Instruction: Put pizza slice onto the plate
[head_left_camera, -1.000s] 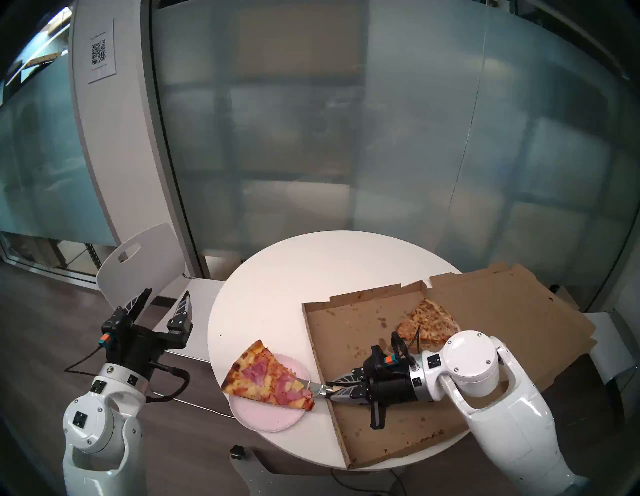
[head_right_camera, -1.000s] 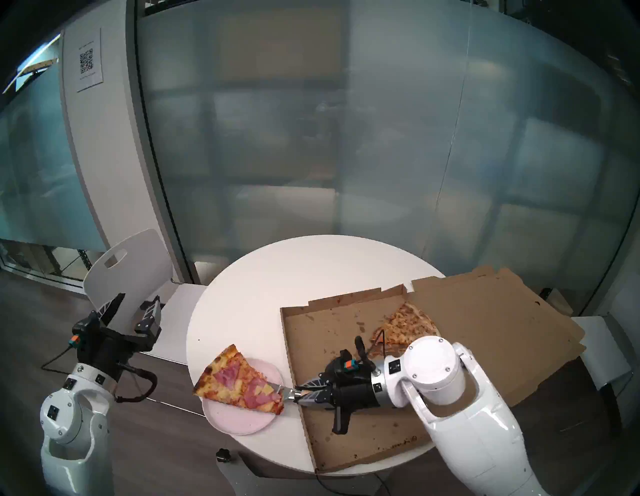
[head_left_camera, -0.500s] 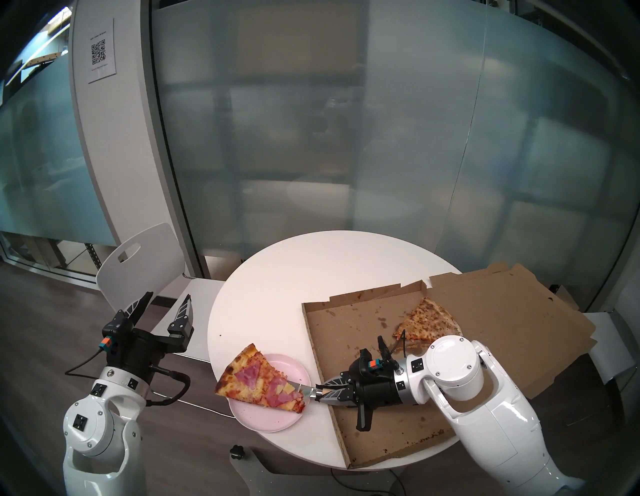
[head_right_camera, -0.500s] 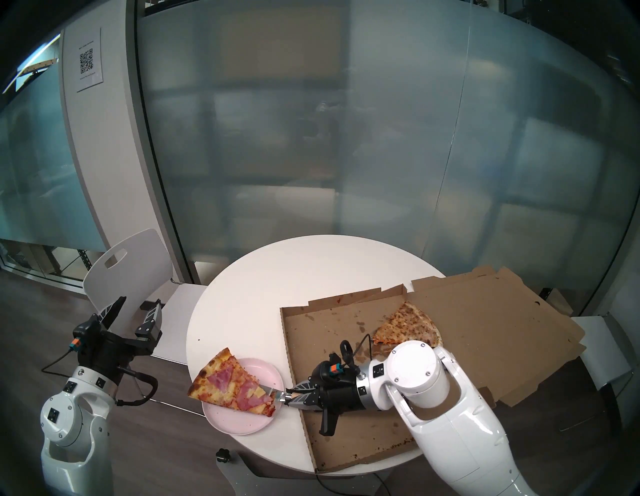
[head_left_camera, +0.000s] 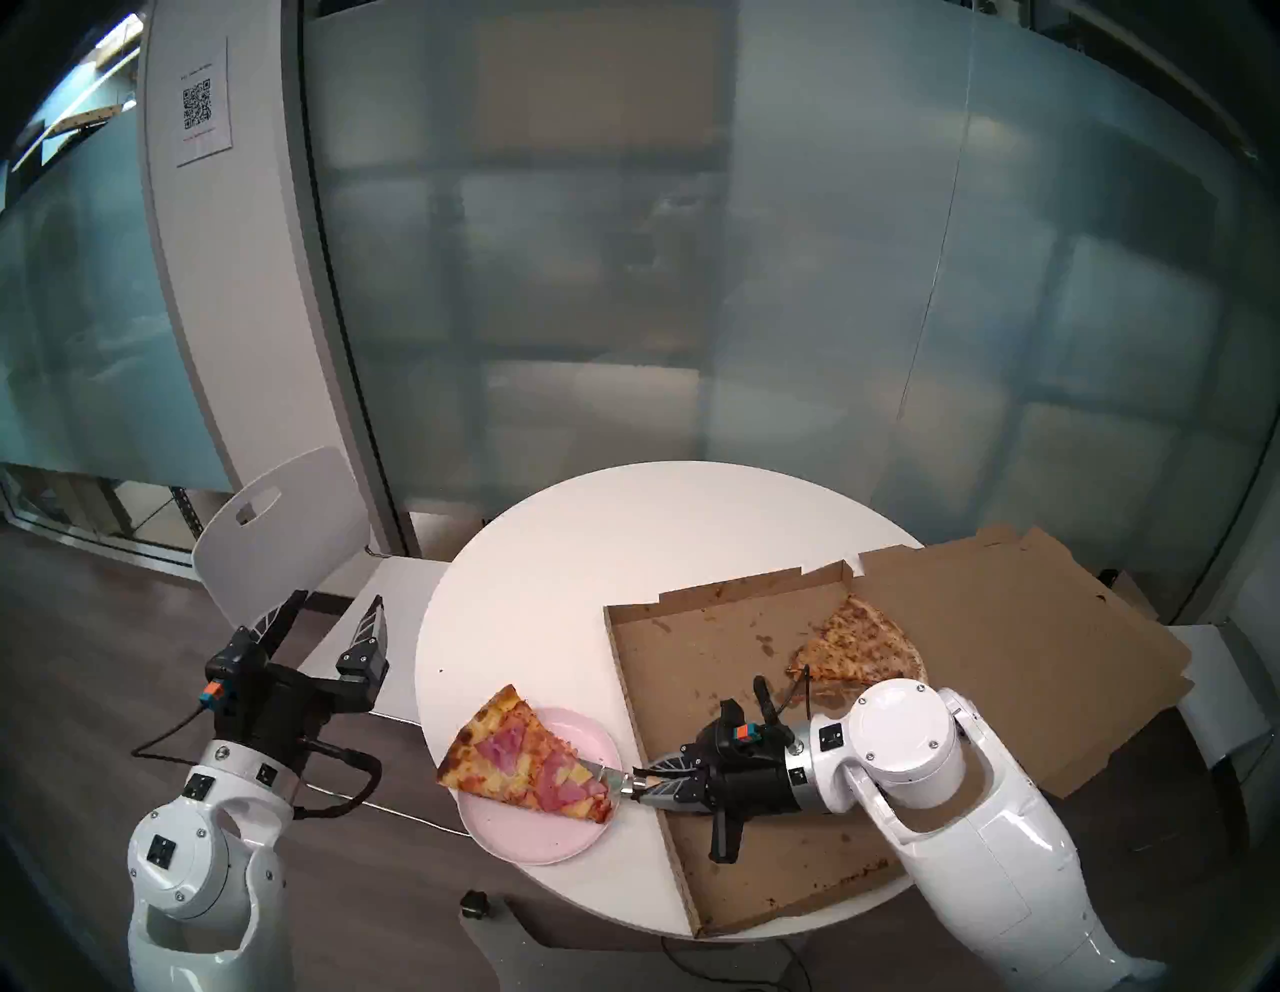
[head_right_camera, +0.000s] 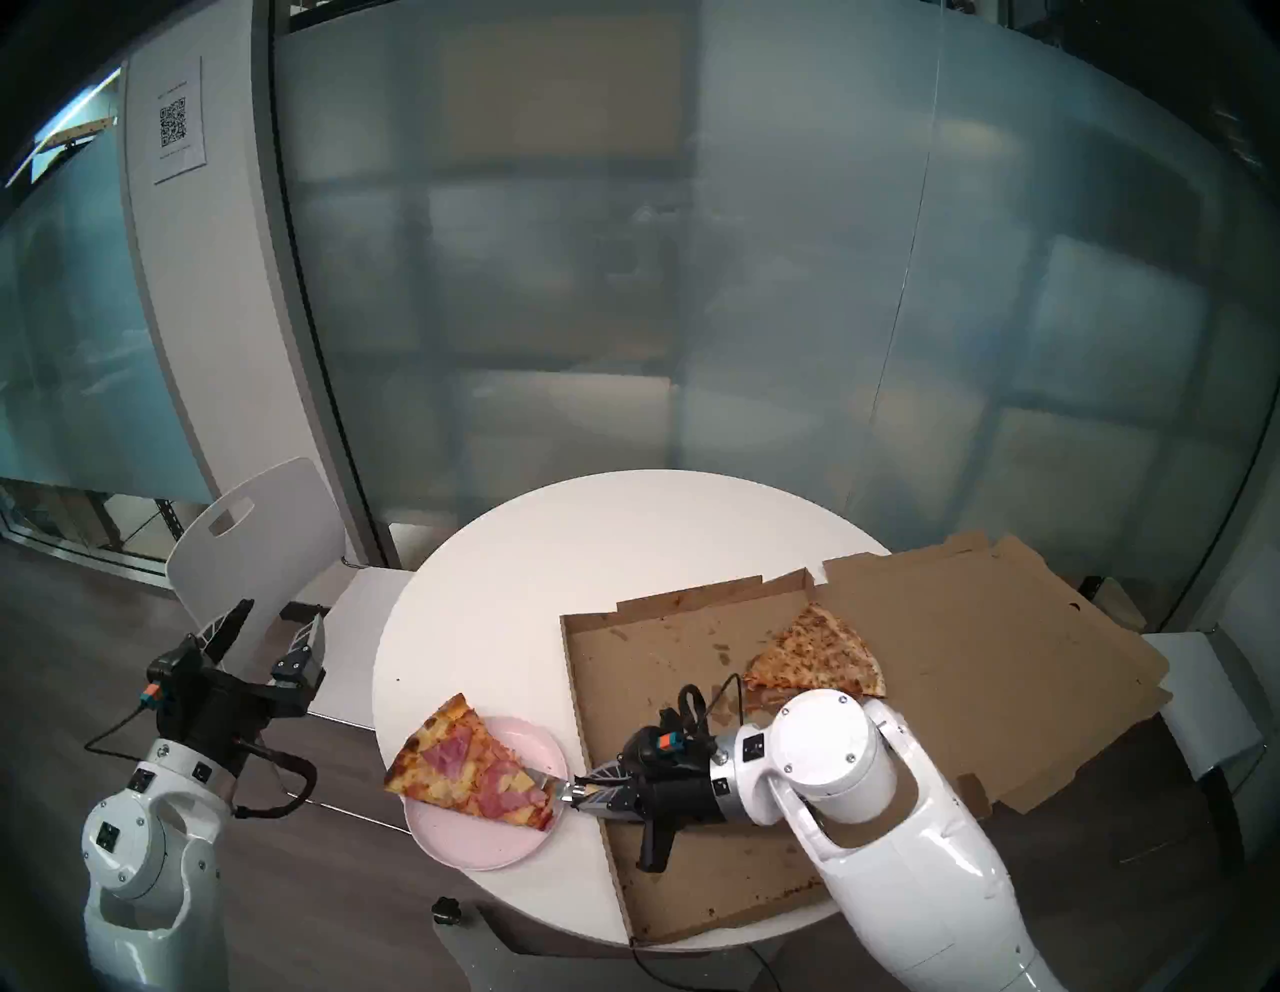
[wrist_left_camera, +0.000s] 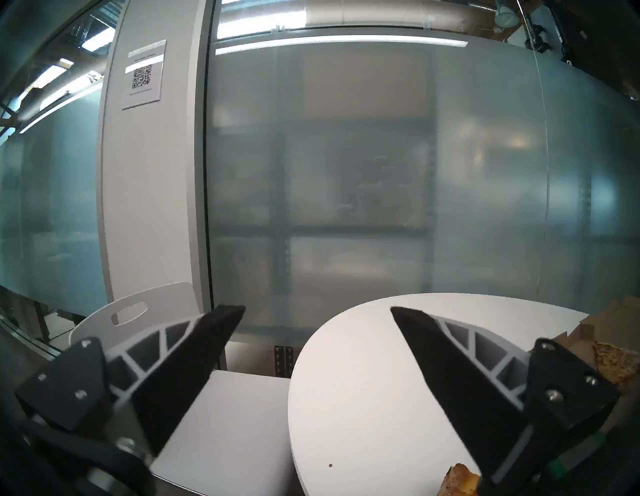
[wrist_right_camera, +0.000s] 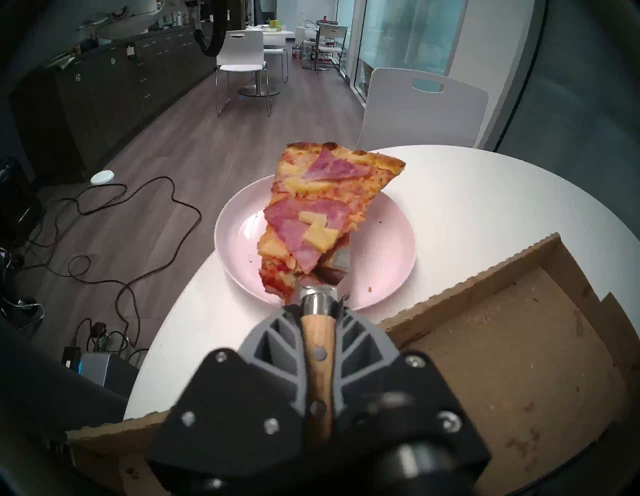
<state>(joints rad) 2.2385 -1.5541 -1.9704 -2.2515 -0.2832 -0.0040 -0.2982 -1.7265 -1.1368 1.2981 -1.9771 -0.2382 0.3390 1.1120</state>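
Right end effector (head_left_camera: 641, 790) clamped on pizza server (wrist_right_camera: 320, 332) handle; pizza slice (head_left_camera: 530, 758) rides the blade over the pink plate (head_left_camera: 554, 842), lower centre, long axis running left past the rim; left end effector (head_left_camera: 329, 620) open, idle

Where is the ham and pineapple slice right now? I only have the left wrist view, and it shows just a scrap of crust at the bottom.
Observer: The pizza slice sits on a spatula over the plate, with its crust end past the rim.
Operator: What holds that spatula?
Observer: The right gripper, jaws shut on the wooden handle.
Operator: Is anything left in the box?
Observer: One pale speckled slice lies in the far corner of the pizza box.
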